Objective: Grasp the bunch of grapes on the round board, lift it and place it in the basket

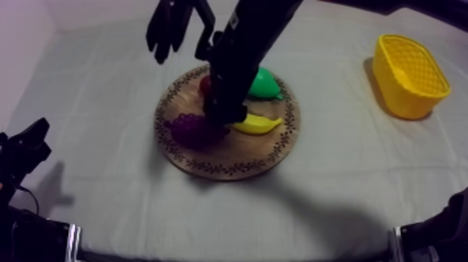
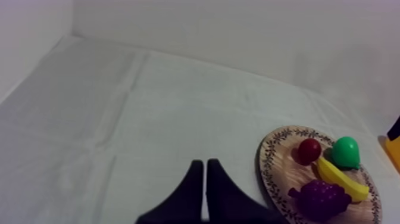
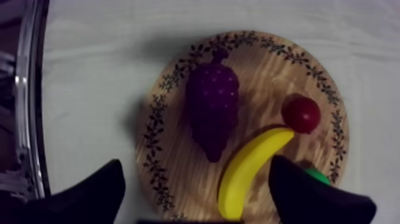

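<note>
Purple and knobbly, the bunch of grapes (image 3: 212,110) lies on the wooden board (image 3: 280,65) beside the banana (image 3: 250,170), its stem toward the rim. My right gripper (image 3: 196,173) hangs above it, spread wide. My left gripper (image 2: 205,170) is pressed together.

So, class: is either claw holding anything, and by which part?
Nothing is held. The right claw hangs open above the bunch of grapes on the wooden board; the left claw is shut, empty.
</note>
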Controlling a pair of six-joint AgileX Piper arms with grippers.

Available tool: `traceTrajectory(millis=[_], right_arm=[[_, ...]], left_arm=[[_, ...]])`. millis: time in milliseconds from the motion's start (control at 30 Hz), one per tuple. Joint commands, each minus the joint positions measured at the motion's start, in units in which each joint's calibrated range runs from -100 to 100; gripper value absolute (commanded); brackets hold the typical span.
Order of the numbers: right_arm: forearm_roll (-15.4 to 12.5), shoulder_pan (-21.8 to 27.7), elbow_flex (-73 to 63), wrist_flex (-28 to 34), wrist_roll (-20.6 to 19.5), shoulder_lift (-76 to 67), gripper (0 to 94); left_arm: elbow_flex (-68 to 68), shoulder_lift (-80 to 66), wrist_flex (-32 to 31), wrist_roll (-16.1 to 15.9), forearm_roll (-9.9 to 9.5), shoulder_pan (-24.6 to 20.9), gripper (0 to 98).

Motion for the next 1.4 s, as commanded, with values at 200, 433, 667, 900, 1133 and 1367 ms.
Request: traceTrajectory(millis=[200, 433, 667, 900, 1133, 1367], right_arm=[[-1.02, -0.08, -3.85, -0.35, 2.87, 6.90, 71.3], [-1.58, -0.37, -8.22, -0.41, 2.92, 13.64, 70.6], [-2.04, -0.27, -11.59, -1.21, 2.97, 20.08, 70.3], [-1.96, -0.06, -17.66, -1.62, 2.74, 26.39, 69.2], [-1.83, 0.06, -19.04, -2.18, 3.57, 29.54, 62.6], [-1.58, 0.49, -18.24, -3.34, 3.29, 29.84, 33.7]], left_arm=[[-0.04, 0.00, -0.03, 0.00, 0.01, -0.01, 0.1], [-0.04, 0.00, -0.03, 0.00, 0.01, -0.01, 0.1], [-0.04, 0.00, -0.03, 0.00, 0.01, -0.01, 0.1], [-0.04, 0.00, -0.03, 0.00, 0.01, -0.01, 0.1], [-0.04, 0.00, -0.03, 0.00, 0.01, -0.01, 0.1], [-0.04, 0.00, -0.03, 0.00, 0.01, -0.01, 0.1]])
